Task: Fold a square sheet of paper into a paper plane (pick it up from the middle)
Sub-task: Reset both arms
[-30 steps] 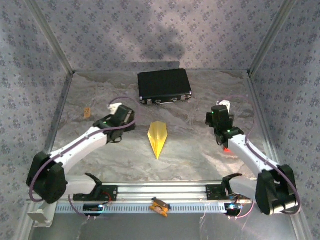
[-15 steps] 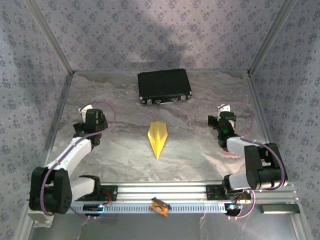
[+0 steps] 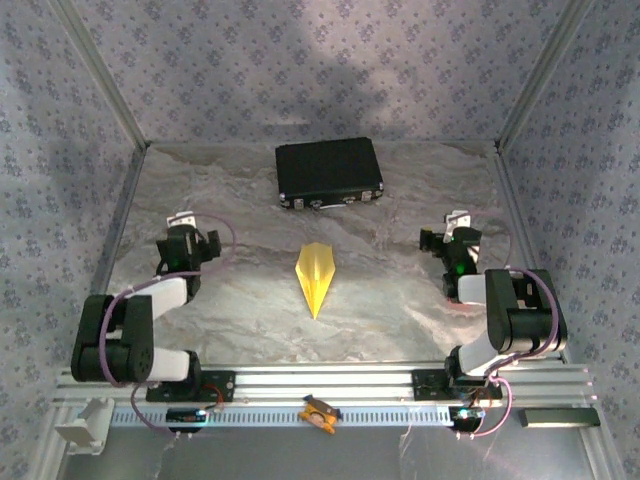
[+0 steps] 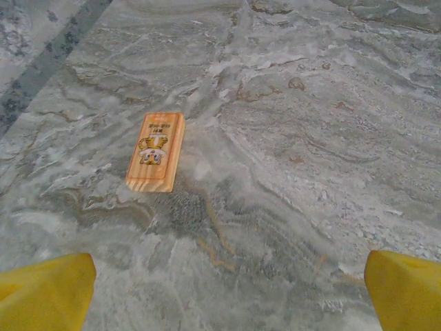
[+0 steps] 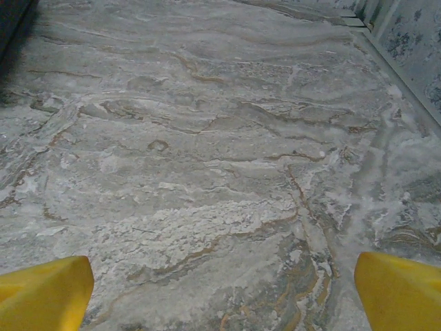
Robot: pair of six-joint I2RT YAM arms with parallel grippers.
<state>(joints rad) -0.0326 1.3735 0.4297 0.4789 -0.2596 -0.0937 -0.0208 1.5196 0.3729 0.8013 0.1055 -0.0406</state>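
The yellow paper lies folded as a slim paper plane (image 3: 317, 277) in the middle of the table, its sharp nose pointing at the near edge. No gripper touches it. My left gripper (image 3: 181, 228) is drawn back at the left side, well away from the plane, and stands open (image 4: 227, 289) over bare table, its yellow fingertips (image 4: 45, 289) wide apart. My right gripper (image 3: 456, 228) is drawn back at the right side and is also open (image 5: 220, 289), with nothing between its yellow fingertips (image 5: 400, 289).
A black rectangular case (image 3: 329, 172) lies at the back centre. A small wooden block (image 4: 156, 152) rests on the table ahead of the left gripper. An orange clip (image 3: 320, 412) sits on the front rail. The enclosure wall (image 5: 406, 41) runs close on the right.
Both arms have folded back toward their bases, away from the plane. The right gripper has opened wider. The plane has not moved.
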